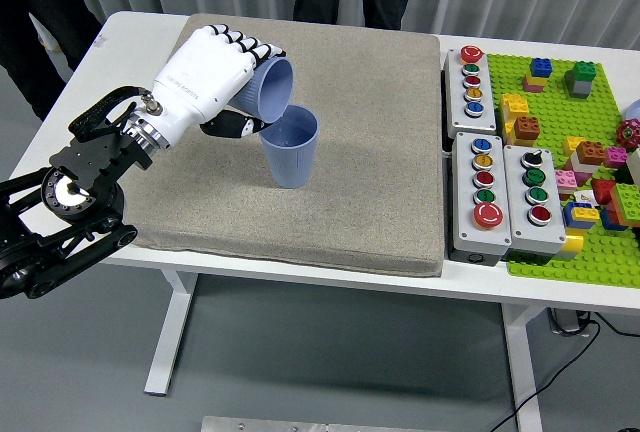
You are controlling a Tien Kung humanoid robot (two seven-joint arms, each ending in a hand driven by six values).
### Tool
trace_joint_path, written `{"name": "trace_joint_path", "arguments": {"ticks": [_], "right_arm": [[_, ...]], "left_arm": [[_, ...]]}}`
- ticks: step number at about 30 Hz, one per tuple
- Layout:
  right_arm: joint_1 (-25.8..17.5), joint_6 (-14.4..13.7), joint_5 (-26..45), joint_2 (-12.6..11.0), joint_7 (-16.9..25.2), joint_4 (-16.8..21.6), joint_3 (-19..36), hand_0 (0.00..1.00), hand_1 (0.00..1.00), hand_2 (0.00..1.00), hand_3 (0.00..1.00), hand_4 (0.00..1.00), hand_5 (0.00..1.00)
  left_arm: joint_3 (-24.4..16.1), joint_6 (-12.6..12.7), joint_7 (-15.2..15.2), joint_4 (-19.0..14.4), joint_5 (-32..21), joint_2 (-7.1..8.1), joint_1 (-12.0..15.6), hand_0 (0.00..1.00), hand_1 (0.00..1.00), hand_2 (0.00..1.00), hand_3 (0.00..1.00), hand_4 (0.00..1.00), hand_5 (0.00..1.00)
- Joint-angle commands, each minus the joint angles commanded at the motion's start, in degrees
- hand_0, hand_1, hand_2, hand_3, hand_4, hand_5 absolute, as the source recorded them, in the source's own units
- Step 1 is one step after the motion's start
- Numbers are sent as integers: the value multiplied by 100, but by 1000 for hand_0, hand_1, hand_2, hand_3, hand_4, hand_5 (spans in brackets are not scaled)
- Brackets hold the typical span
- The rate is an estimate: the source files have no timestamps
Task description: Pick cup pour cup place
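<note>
Blue plastic marks both task items: a tilted cup held by the left hand, and an upright cup standing on the grey mat, somewhat toward the desk's left edge and about midway between its far and near edges. The white fingers are curled closed around the tilted cup's body, its mouth turned down and to the right so the lower lip hangs just above, perhaps touching, the left part of the standing cup's rim. This looks like the pouring step, with placing not yet done. The main risk, as I judge it, is the overlap at the rims: any drop or sideways swing of the hand could knock the unsupported upright cup over or push it across the mat. Whether anything is flowing cannot be told. Contents could also miss, since the mouths line up only partly. The right arm is out of view. Button boxes and a green brick plate sit along the desk's right edge.
</note>
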Motion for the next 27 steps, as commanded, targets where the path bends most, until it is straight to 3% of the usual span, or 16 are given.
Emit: {"name": "trace_joint_path", "arguments": {"ticks": [4, 7, 13, 18, 25, 27], "right_arm": [[-6, 4, -10, 0, 1, 0, -7, 674, 634, 556, 561, 2, 75], [-14, 7, -20, 5, 0, 0, -11, 674, 634, 556, 561, 2, 76], [-48, 16, -45, 23, -7, 0, -29, 674, 634, 556, 561, 2, 76], [-96, 29, -95, 34, -16, 0, -24, 674, 634, 555, 561, 2, 76], [-130, 32, -94, 40, -11, 0, -42, 674, 634, 555, 561, 2, 76], [-117, 31, -91, 43, -9, 0, -35, 674, 634, 555, 561, 2, 76]], "left_arm": [[-66, 73, -33, 17, -51, -9, 42, 537, 462, 460, 461, 705, 252], [-225, 193, -112, 66, -498, -71, 129, 537, 463, 463, 463, 705, 251], [-748, 526, -354, 89, -1871, -242, 385, 537, 465, 471, 468, 707, 253], [-1328, 827, -847, 189, -3089, -465, 657, 535, 471, 486, 471, 708, 252], [-1777, 986, -1616, 503, -4702, -770, 1004, 535, 480, 494, 471, 708, 254], [-1887, 1105, -1872, 642, -5224, -960, 1167, 535, 480, 494, 471, 708, 254]]}}
